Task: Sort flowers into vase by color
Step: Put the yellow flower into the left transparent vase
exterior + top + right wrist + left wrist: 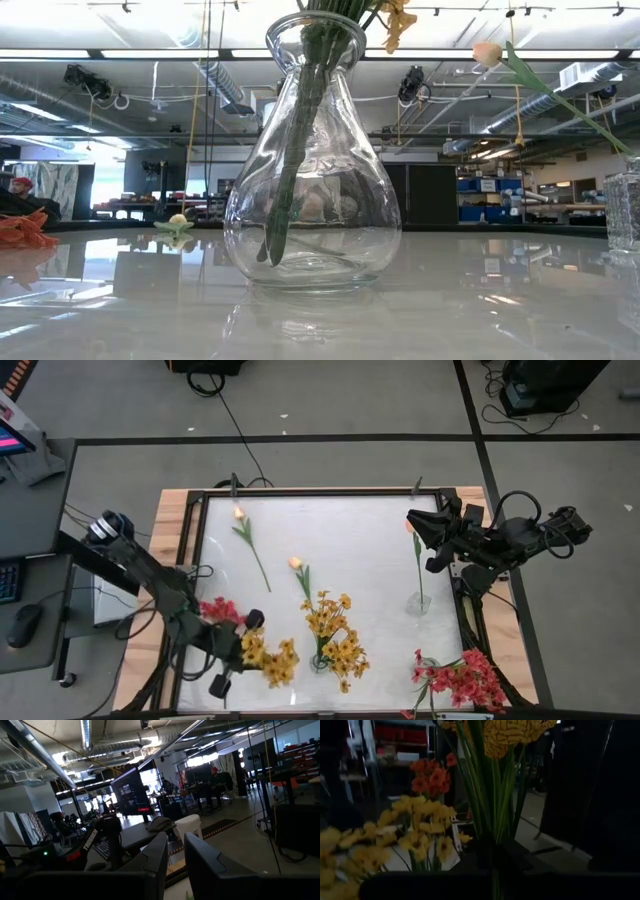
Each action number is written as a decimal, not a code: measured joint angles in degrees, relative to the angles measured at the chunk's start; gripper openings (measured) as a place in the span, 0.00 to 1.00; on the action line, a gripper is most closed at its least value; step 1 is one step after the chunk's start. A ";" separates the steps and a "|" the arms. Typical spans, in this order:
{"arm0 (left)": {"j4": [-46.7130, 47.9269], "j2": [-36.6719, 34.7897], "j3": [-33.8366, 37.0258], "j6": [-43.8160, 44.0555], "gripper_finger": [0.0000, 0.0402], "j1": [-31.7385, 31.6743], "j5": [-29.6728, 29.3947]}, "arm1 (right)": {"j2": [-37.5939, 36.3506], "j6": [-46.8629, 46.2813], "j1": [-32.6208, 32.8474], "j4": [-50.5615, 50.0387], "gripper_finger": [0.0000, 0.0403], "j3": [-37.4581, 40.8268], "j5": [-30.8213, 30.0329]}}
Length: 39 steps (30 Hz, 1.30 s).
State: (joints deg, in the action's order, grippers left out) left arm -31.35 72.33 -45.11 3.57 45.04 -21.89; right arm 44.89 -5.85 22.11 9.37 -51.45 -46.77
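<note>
A glass vase (pixel 320 660) near the table's front edge holds yellow flowers (pixel 335 640); their stems (pixel 295 150) stand inside it. Left of the vase, my left gripper (pixel 250 652) is shut on another yellow bunch (pixel 272 662). A peach tulip (pixel 412 528) leans out of a small glass vase (pixel 418 602) at the right. My right gripper (pixel 412 518) hangs by its bud, fingers (pixel 160 865) a narrow gap apart with nothing between them. Another tulip (pixel 240 515) lies flat at the far left, and one more (pixel 296 563) lies behind the yellow flowers. My left gripper pinches the yellow bunch's green stems (pixel 495 827) between its two fingers, which come level from the table's left. The stems rise from the fingers to the yellow blooms (pixel 515 735), so the bunch stands about upright. The stems' lower ends are hidden below the gripper.
One red flower cluster (pixel 220 608) lies beside my left arm, and another (pixel 460 680) lies at the near right corner. A raised dark frame (pixel 330 490) edges the white table. Bare tabletop lies in the middle, between the tulips and the right vase.
</note>
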 joint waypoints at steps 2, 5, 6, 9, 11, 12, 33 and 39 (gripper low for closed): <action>-0.07 0.86 -1.29 -3.61 0.04 0.00 0.33 | -0.01 0.00 0.00 0.00 0.19 0.01 -0.01; -0.81 2.48 -3.63 -9.74 0.04 -0.11 3.23 | 0.00 0.00 0.00 0.00 0.19 0.01 -0.01; -0.73 3.21 -4.40 -11.53 0.04 -0.17 3.98 | 0.01 0.00 -0.01 0.00 0.19 0.00 0.00; -0.48 5.20 -6.08 -14.35 0.04 -0.20 5.53 | -0.01 0.00 -0.01 0.00 0.19 0.01 0.01; -0.71 6.63 -7.08 -16.21 0.04 -0.33 6.47 | -0.01 0.00 0.00 0.00 0.19 0.01 -0.01; -0.78 7.38 -7.34 -17.23 0.04 -0.57 6.65 | -0.01 0.00 -0.02 0.00 0.19 0.01 0.01; -1.43 13.23 -7.75 -32.72 0.04 -4.05 12.87 | -0.01 0.00 0.00 0.00 0.19 0.01 -0.01; -1.00 13.23 -9.05 -32.31 0.04 -6.39 17.62 | -0.01 0.00 -0.01 0.00 0.19 0.01 -0.01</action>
State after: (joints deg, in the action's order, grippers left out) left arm -32.35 85.56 -54.16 -28.74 38.65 -4.27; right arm 44.89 -5.85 22.10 9.37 -51.44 -46.78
